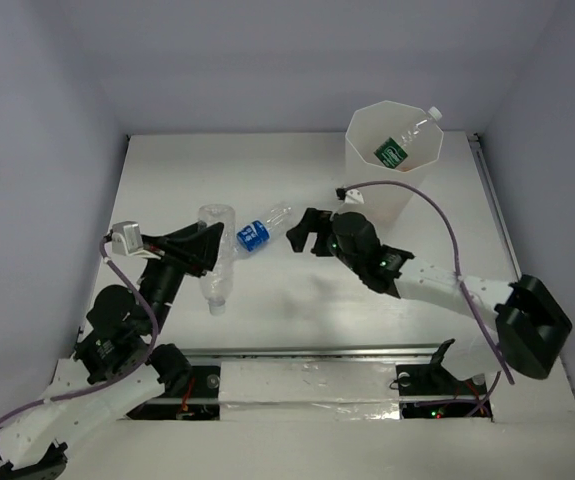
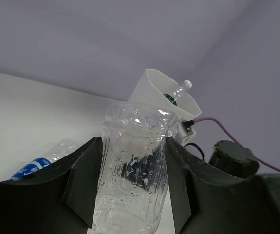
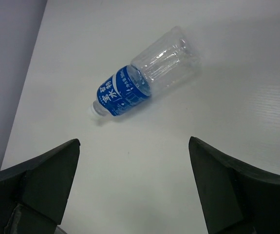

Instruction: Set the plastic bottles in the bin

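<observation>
Left gripper [image 2: 132, 170]: jaws clamped on clear unlabelled plastic bottle [image 2: 135, 136], left of centre in overhead view. Right gripper [image 3: 132, 146]: spread wide, empty, over blue-labelled clear bottle [image 3: 140, 83] lying mid-frame. Tall translucent white bin [image 1: 397, 195], upper right, holds green-labelled bottle [image 1: 399, 148]. Probable step: pickup. Next: left must carry to rim, right descend and close.
</observation>
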You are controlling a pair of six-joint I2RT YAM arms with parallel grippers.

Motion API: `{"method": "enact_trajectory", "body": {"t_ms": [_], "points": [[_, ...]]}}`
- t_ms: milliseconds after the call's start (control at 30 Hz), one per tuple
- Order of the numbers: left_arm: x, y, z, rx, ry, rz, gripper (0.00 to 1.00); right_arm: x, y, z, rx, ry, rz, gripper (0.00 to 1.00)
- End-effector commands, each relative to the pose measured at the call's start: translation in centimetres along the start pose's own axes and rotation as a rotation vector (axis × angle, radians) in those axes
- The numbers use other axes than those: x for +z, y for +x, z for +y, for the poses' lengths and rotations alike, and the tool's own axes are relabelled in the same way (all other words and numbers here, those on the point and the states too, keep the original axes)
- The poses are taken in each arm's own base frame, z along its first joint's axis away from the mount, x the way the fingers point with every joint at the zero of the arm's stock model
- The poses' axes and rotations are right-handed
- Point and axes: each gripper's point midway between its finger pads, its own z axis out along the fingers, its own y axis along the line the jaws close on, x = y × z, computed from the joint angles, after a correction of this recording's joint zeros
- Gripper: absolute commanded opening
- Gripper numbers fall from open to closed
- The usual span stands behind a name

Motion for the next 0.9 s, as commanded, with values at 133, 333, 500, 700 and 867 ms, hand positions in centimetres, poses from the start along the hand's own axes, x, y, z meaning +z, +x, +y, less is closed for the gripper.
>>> {"method": "enact_trajectory", "body": {"t_ms": [133,333,500,700,867], "points": [[-1.7,-2.1,0.1,0.018,-0.012,-0.006,0.34,7.6,-1.2,2.9,0.176,0.078,-0.085,1.00],[-2.7,-2.4,-0.3,0.042,0.025,0.010,0.34,11.4,0.8,1.7,0.252,0.203,-0.056,1.00],[-3.2,-2.2,-0.5,0.037,0.060,0.008,0.34,13.3,2.3,0.1,0.279,0.313,-0.050,0.99],[-3.6,-2.3,-1.1,0.030,0.104,0.007,0.34,15.1,5.4,-1.7,0.259,0.397,0.015,0.95],[-3.5,-1.8,-1.2,0.034,0.109,0.021,0.34,15.8,5.4,-2.6,0.236,0.425,0.038,0.86]]}}
